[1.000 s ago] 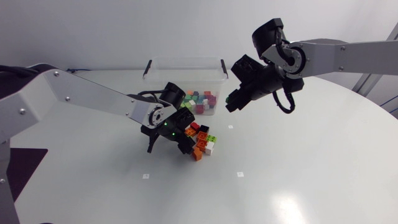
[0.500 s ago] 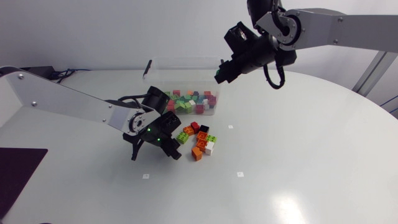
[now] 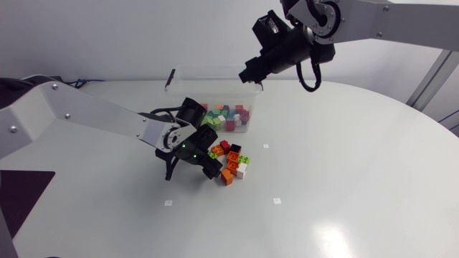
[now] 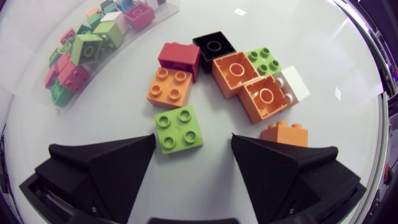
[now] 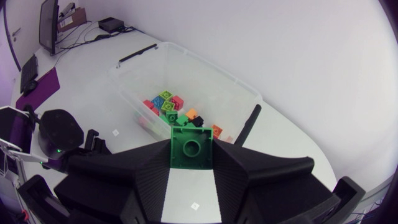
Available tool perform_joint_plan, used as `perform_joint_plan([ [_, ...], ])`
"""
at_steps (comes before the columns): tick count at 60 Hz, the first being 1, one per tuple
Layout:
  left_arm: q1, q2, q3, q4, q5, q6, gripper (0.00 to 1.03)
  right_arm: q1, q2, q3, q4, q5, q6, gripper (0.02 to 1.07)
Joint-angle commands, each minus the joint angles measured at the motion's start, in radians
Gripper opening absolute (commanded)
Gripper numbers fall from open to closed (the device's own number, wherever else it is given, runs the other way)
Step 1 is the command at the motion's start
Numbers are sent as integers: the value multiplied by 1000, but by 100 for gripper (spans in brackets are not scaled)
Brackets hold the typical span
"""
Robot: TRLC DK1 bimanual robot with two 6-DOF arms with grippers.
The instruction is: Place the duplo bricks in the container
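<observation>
A loose pile of duplo bricks (image 3: 231,162) in orange, red, black, lime and white lies on the table in front of the clear container (image 3: 176,80), which holds several coloured bricks. My left gripper (image 3: 206,155) is low at the pile's left side, open, with a lime brick (image 4: 179,129) lying on the table just ahead of the gap between its fingers (image 4: 102,168), untouched. An orange brick (image 4: 285,134) sits by the other finger. My right gripper (image 3: 252,72) hangs above the container's right end, shut on a green brick (image 5: 190,147); the container (image 5: 140,63) lies below it.
The container's black lid clips stand up at both ends, one (image 3: 170,77) on the left and one (image 3: 258,79) just under my right gripper. White table (image 3: 344,179) stretches open to the right and front of the pile.
My right gripper rose and moved left with the green brick, from beside the container to above its right end. My left gripper drew back left, then returned to the pile.
</observation>
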Motion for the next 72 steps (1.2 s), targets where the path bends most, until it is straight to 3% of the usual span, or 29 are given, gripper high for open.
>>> perform_joint_plan([
  [1,7,43,37,-3,-2,-51,80,-2,46,53,-10,10,41,30],
  [9,21,56,51,-1,-2,-74,64,1,101,140,-33,17,59,30],
  [18,33,36,32,-6,-4,-71,33,-5,189,252,-49,36,89,30],
  [40,98,-194,-127,-17,23,-14,30,-23,345,422,-52,33,133,30],
  [52,164,-334,-158,-17,78,12,31,-23,545,695,-158,31,158,32],
  [56,182,-355,-149,-15,84,18,31,-20,583,755,-185,33,171,50],
  [61,191,-360,-130,-26,87,15,31,-14,631,835,-262,60,196,97],
  [62,193,-359,-126,-30,87,15,31,-13,635,844,-273,62,201,101],
  [72,193,-354,-112,-43,89,13,31,17,629,895,-316,112,214,103],
])
